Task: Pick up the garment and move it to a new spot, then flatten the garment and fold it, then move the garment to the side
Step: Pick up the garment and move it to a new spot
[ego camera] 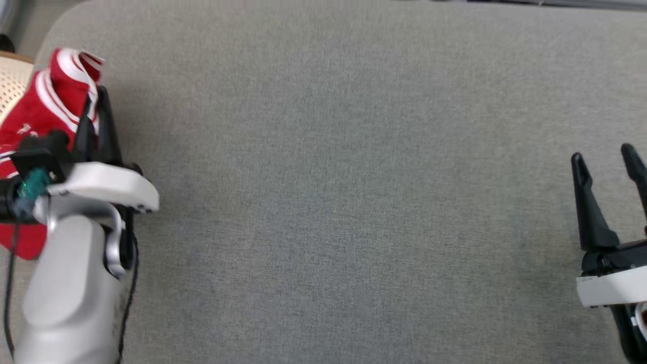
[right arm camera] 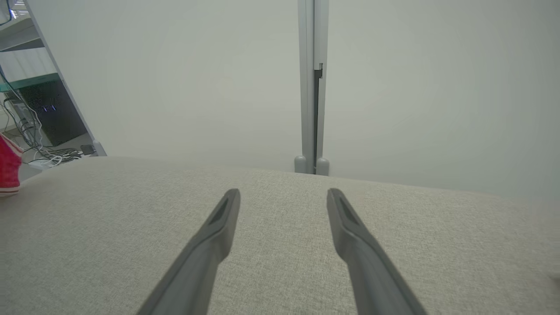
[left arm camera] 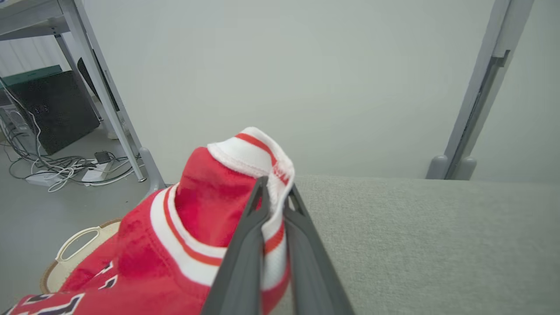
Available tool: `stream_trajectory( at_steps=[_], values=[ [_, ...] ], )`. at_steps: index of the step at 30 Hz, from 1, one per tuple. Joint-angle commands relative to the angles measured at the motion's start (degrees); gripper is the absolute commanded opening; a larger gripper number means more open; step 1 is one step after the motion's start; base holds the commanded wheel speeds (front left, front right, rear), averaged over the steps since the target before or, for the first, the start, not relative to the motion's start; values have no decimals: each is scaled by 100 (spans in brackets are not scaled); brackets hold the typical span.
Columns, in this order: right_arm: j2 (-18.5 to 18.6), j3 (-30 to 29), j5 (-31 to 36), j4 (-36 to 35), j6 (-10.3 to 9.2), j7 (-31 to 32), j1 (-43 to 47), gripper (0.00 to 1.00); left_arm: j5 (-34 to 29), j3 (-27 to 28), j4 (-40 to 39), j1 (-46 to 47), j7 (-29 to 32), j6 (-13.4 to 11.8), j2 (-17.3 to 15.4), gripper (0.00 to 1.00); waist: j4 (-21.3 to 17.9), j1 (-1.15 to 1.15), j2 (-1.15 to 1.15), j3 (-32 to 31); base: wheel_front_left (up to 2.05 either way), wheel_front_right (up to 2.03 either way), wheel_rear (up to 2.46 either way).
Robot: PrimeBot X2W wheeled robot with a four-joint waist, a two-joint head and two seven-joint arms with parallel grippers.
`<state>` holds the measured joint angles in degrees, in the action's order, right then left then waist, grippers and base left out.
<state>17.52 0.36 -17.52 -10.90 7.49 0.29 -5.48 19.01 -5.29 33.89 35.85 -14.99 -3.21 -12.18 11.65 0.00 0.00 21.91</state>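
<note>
The garment (ego camera: 45,108) is red with white and red striped trim, bunched at the far left of the grey padded table (ego camera: 354,177). My left gripper (ego camera: 96,103) is shut on its striped edge. In the left wrist view the two dark fingers (left arm camera: 245,245) pinch the white trim of the garment (left arm camera: 205,210), which rises in a peak above the fingertips. My right gripper (ego camera: 606,159) stands open at the right edge over bare table, nothing between its fingers (right arm camera: 210,240). A red scrap of the garment (right arm camera: 8,168) shows at the left edge of the right wrist view.
A pale woven basket (left arm camera: 74,249) sits beside the table's left edge, under the garment. Behind it stand a metal shelf leg (left arm camera: 105,96), a dark box (left arm camera: 48,109) and loose cables (left arm camera: 57,166) on the floor. A grey wall post (right arm camera: 311,87) rises beyond the far edge.
</note>
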Motion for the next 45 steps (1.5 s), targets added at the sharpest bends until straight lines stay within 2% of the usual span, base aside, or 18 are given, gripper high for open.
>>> stream_trajectory(
  at_steps=[1,7,8,11,14,17,24,34,38,42,43,44,45],
  values=[
    [-60,24,14,60,0,-47,99,100,-154,-46,-524,-382,-23,-108,34,0,-102,0,0,-387,0,0,0],
    [-269,113,32,215,0,-47,321,100,-446,-387,-2470,-1763,205,-407,131,0,-383,0,0,-972,0,0,0],
    [-269,113,32,215,0,-47,321,100,-446,-387,-2470,-1763,205,-407,131,0,-383,0,0,-972,0,0,0],
    [-357,125,8,196,0,-11,416,100,-570,-654,-3667,-2461,604,-529,143,0,-591,0,0,-1118,0,0,0],
    [-415,111,4,220,0,-1,474,100,-657,-932,-4272,-2786,880,-532,181,0,-762,0,0,-1202,0,0,0],
    [-483,120,-26,219,0,-19,494,100,-700,-1249,-4600,-2918,1104,-432,252,0,-993,0,0,-1216,0,0,0],
    [-582,278,-132,273,0,-146,264,100,-684,-1897,-4329,-2396,1307,-15,479,0,-1821,0,0,-942,0,0,0],
    [-739,404,-374,626,0,-544,-68,100,-782,-3084,-3333,-937,1353,690,838,0,-3156,0,0,-99,0,0,0],
    [-804,468,-499,846,0,-739,-140,100,-706,-3421,-2795,-474,1345,751,887,0,-3468,0,0,134,0,0,0],
    [-811,484,-574,1009,0,-909,-212,100,-488,-3649,-2156,-95,1310,681,908,0,-3500,0,0,311,0,0,0],
    [-807,492,-583,1053,0,-931,-220,100,-398,-3710,-1986,1,1293,641,914,11,-3482,0,0,334,0,0,0],
    [-801,506,-602,1090,0,-956,-245,100,-311,-3767,-1820,79,1266,598,913,45,-3456,0,0,347,0,0,0],
    [-789,533,-613,1112,0,-965,-290,100,-200,-3801,-1690,147,1188,528,912,92,-3428,0,0,356,0,0,0]
  ],
)
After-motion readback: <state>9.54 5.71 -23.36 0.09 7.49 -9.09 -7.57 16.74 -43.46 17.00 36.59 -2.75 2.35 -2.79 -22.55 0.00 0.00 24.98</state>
